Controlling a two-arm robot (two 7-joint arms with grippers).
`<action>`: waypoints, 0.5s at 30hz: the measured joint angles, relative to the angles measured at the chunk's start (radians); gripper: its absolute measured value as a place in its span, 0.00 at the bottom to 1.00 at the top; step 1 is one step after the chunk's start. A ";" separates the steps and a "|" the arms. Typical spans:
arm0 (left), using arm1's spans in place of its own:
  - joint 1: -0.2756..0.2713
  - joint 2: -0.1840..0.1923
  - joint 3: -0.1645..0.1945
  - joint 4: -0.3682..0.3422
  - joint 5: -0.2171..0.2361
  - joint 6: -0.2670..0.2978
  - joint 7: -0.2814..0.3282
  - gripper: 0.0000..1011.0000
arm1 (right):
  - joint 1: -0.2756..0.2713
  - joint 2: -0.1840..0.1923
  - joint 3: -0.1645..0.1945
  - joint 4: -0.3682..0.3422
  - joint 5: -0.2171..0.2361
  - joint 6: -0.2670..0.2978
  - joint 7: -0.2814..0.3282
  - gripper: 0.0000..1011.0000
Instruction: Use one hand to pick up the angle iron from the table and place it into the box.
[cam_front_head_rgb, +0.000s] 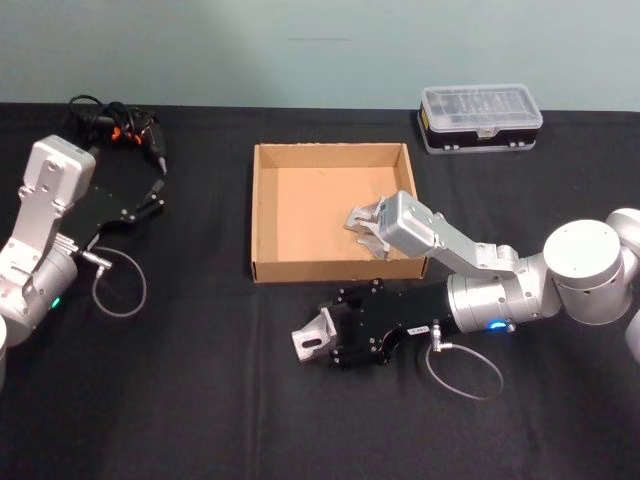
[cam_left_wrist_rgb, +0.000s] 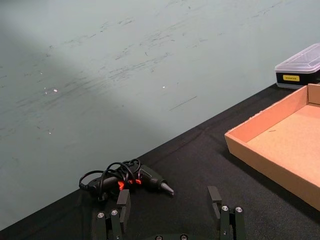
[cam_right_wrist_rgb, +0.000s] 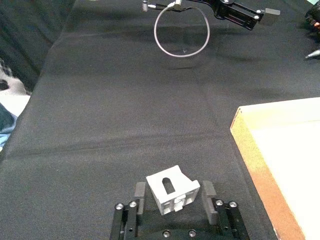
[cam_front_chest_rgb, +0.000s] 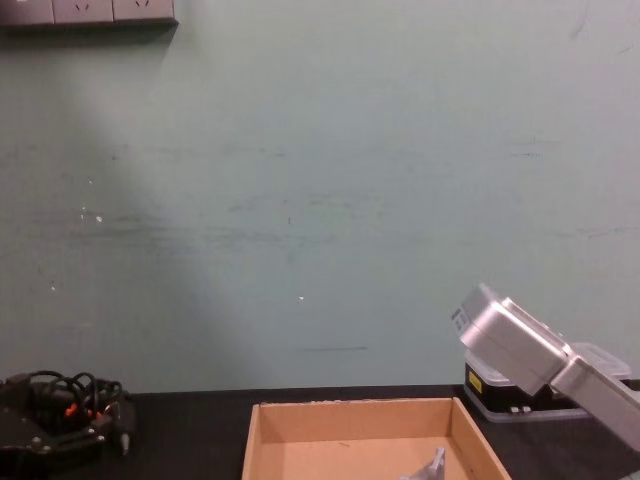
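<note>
2 angle irons in sight. One angle iron, grey metal w/ a slot hole in its upright face, sits between the fingers of the right gripper, which is closing on it just in front of the box's near wall, over the table. Whether the piece is touching the cloth or just above it can't be told. The second angle iron lies inside the box, toward its right near corner, partly behind the silver-grey block of the right arm that crosses above it.

1 box: shallow tan cardboard tray, middle of the table, open top, no other contents seen.

Left gripper is at the table's left side, well apart from the box, fingers spread w/ nothing between them. Its black fingers point toward a black corded tool w/ orange marks, 1 of these, lying near the table's far left edge.

1 plastic organiser case, clear lid over black base, at the far right behind the box, apart from it.

2 grey cable loops: one by the left arm, one by the right arm's wrist.
</note>
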 joint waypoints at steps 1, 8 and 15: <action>0.000 0.000 0.000 0.000 0.000 0.000 0.000 0.99 | 0.000 0.000 0.000 0.000 0.000 0.000 0.000 0.67; 0.000 0.000 0.000 0.000 0.000 0.000 0.000 0.99 | -0.002 -0.004 0.002 0.002 -0.001 -0.003 -0.001 0.50; 0.000 0.000 0.000 0.000 0.000 0.000 0.000 0.99 | -0.003 -0.005 0.003 0.003 -0.001 -0.003 -0.001 0.48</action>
